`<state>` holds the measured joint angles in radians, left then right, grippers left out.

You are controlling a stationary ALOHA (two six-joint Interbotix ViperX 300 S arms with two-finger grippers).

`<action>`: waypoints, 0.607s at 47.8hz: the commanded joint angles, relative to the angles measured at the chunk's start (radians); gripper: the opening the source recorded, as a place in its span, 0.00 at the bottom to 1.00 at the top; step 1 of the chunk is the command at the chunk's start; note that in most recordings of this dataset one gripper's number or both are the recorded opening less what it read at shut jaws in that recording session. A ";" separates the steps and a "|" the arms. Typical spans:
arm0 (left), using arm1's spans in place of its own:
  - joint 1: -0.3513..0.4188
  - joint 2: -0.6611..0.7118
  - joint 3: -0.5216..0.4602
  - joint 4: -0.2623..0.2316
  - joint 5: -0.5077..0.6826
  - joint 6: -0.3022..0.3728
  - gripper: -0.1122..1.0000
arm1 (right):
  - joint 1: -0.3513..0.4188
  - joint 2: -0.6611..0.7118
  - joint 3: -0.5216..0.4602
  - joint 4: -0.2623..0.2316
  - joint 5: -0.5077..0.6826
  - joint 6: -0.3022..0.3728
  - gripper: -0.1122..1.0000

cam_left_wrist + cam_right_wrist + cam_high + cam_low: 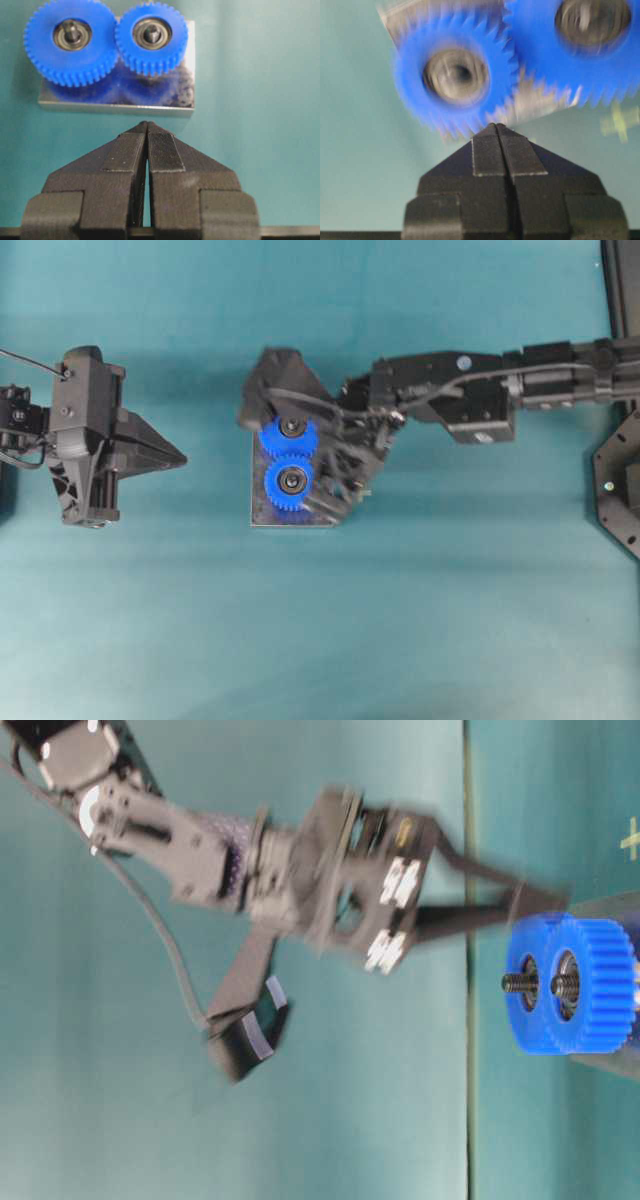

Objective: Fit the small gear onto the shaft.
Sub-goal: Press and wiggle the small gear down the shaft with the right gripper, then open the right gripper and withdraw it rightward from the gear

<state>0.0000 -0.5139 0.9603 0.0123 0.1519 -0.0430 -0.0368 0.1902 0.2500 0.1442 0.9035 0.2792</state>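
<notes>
A teal worktop fills the overhead view, bare along its near edge. At the middle of the scene a dark grey rectangular plate lies flat, carrying two bright blue gears side by side with their teeth meshed. On the far part of the plate sits the larger gear; just in front of it sits the small gear, seated down over the shaft, whose silvery tip pokes up through the gear's dark centre ring. To the left, well apart from the plate, the left pincer hovers with its black jaws pressed together, holding nothing and pointing at the plate. From the right, the right arm reaches across the plate; its right pincer is also closed and empty, its tip just beside the teeth of the small gear, though blur leaves it unclear whether they touch. A black frame stands at the far right edge.
</notes>
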 commanded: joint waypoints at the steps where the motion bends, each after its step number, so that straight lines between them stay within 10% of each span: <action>1: 0.002 -0.005 -0.014 0.002 -0.009 0.003 0.10 | 0.011 -0.071 -0.002 0.000 -0.008 -0.014 0.08; 13: 0.002 -0.005 -0.015 0.002 -0.011 0.005 0.10 | 0.008 -0.192 0.035 -0.035 -0.063 -0.031 0.08; 29: 0.002 -0.005 -0.009 0.002 -0.074 0.012 0.10 | 0.018 -0.268 0.123 -0.049 -0.183 -0.235 0.08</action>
<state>0.0000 -0.5139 0.9603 0.0123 0.1074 -0.0322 -0.0230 -0.0476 0.3682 0.0966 0.7394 0.0752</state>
